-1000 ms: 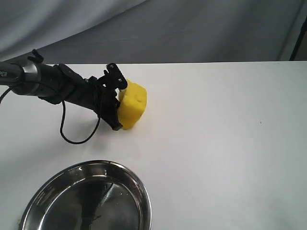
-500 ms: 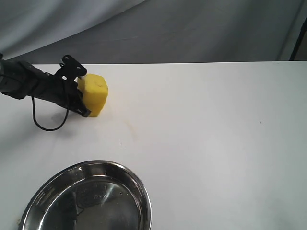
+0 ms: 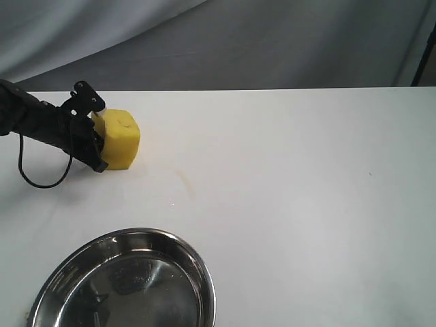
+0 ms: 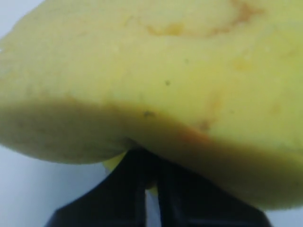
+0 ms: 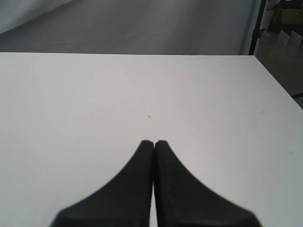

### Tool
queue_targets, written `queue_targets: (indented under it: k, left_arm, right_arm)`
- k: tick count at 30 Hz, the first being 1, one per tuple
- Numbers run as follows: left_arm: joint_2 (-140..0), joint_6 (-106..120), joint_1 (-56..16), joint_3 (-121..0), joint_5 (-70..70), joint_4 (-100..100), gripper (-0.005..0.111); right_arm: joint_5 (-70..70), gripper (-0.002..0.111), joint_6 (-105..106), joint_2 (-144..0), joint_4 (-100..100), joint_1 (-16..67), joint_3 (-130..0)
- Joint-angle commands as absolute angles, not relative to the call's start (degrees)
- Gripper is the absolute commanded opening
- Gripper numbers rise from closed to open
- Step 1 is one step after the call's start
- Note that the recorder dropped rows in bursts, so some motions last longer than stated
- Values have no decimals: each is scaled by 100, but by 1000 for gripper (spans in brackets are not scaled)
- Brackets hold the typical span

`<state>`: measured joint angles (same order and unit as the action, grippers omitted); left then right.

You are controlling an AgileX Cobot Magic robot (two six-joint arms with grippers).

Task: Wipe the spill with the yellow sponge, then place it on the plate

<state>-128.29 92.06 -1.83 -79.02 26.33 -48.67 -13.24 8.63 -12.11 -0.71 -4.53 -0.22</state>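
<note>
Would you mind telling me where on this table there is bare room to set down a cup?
The whole right half of the table is bare, from the yellow sponge and plate across to the right edge. A narrower bare strip lies between sponge and plate. The left side is crowded: the left fingers clamp the sponge there.

Our left arm [image 3: 37, 121] stretches in low from the side, the left end effector [image 3: 95, 135] clamped on the yellow sponge [image 3: 117, 139] — our right end effector [image 5: 154, 144] hangs with jaws pressed together.
</note>
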Motion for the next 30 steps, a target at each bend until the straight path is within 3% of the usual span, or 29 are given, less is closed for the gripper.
queue_targets:
  k: [1, 12, 30]
  left_arm:
    - [-13034, 9343, -686, -7751, 3656, -4635, 0]
    - [-13402, 9681, -1789, -7763, 3693, -4826, 0]
    - [-13401, 10887, -2214, -7763, 4229, -5669, 0]
  right_arm:
    - [-1277, 0, 860, -1230, -42, -473, 0]
    - [-1277, 0, 860, -1230, -42, -473, 0]
    - [-1277, 0, 860, -1230, -42, -473, 0]
